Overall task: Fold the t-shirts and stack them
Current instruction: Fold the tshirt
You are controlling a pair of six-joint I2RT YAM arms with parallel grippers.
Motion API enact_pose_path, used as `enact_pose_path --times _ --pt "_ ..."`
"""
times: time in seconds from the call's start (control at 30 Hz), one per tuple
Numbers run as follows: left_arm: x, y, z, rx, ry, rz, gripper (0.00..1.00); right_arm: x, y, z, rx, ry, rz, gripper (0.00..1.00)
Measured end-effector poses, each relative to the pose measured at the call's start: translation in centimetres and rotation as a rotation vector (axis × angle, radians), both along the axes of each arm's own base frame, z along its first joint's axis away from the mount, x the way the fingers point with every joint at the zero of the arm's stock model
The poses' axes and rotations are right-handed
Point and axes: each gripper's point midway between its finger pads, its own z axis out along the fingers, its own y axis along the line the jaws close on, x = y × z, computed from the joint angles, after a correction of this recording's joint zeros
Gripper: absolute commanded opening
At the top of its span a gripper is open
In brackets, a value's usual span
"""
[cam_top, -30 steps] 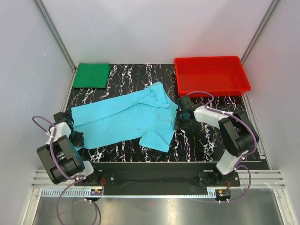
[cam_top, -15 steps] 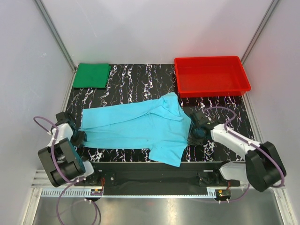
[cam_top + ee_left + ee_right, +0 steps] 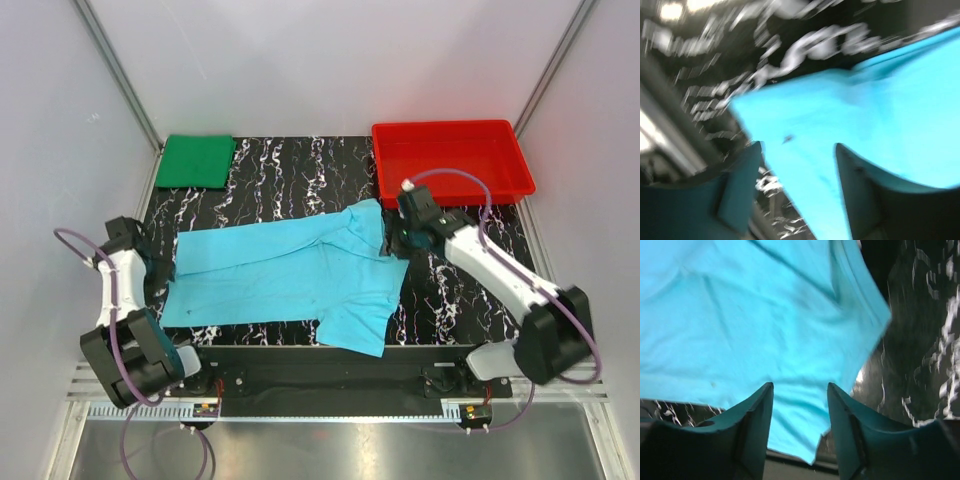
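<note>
From above, the blue shirt (image 3: 290, 270) lay flat and partly folded in the middle of the desk (image 3: 290, 165). Its long axis ran from 9 o'clock to 3 o'clock, with one sleeve trailing toward 5 o'clock. The left end effector (image 3: 160, 272) sat at the shirt's 9 o'clock edge and the right end effector (image 3: 398, 240) at its 3 o'clock edge. Each arm was therefore nearest its own end of the cloth. From the left one the shirt stretched off toward 3 o'clock, and from the right one toward 9 o'clock. A fold would likely have to cross that long axis. The green shirt (image 3: 196, 160) rested already folded at the desk's 11 o'clock corner, well apart from the blue one, and the red tray (image 3: 452, 127) stood at 1 o'clock. In all there were two shirts, one tray and two arms.

The left wrist view was blurred. It showed the left end effector (image 3: 799, 147) spread, with the blue shirt (image 3: 880, 115) running between its fingers (image 3: 740, 185).

The right wrist view showed the right end effector (image 3: 800, 386) spread too, over the blue shirt (image 3: 740, 315). A shirt corner pointed toward 3 o'clock.
</note>
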Motion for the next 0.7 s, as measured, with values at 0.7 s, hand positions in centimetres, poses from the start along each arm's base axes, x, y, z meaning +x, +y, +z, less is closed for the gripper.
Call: enact_pose_path --times 0.7 --pt "10.7 0.3 -2.8 -0.165 -0.105 -0.324 0.36 8.2 2.5 -1.5 0.044 0.053 0.158 0.35"
